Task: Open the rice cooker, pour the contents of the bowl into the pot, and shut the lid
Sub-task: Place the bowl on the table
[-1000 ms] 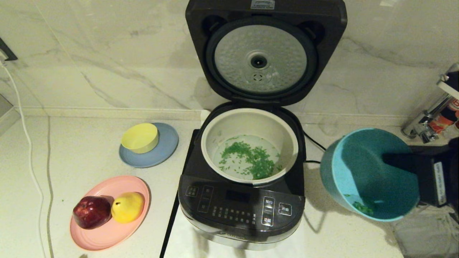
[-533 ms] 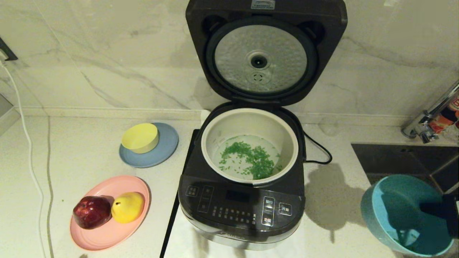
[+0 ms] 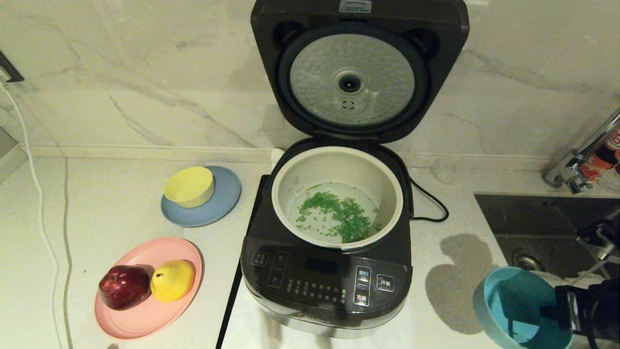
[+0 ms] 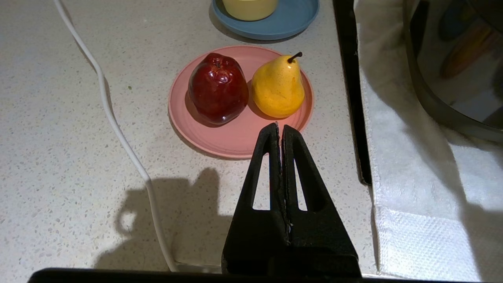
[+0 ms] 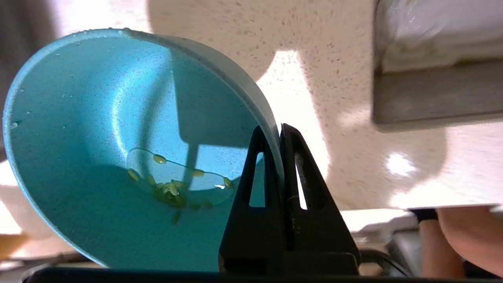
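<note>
While the right gripper (image 5: 279, 131) clamps its black fingers (image 5: 257, 173) narrow on the rim of the bowl (image 5: 98, 118), one finger inside and one outside, the bowl sits low at the desk's (image 3: 121, 218) near right corner, just in front of the sink (image 3: 537, 218). Only the right wrist view shows it — a shallow puddle with a few green contents (image 5: 169, 190) left in the tilted bowl; from the head view the bowl (image 3: 508, 305) looks simply blue inside. Most of the contents (image 3: 339, 215) lie scattered on the bottom of the pot (image 3: 286, 194), inside the rice cooker (image 3: 324, 281), whose lid (image 3: 358, 72) stands upright and wide open. Bare desk lies between cooker and bowl. Over on the left, the left gripper (image 4: 279, 127) hangs with fingers pressed together, holding nothing, above the desk just short of the pink plate (image 4: 235, 137) — the head view shows none of that arm.
</note>
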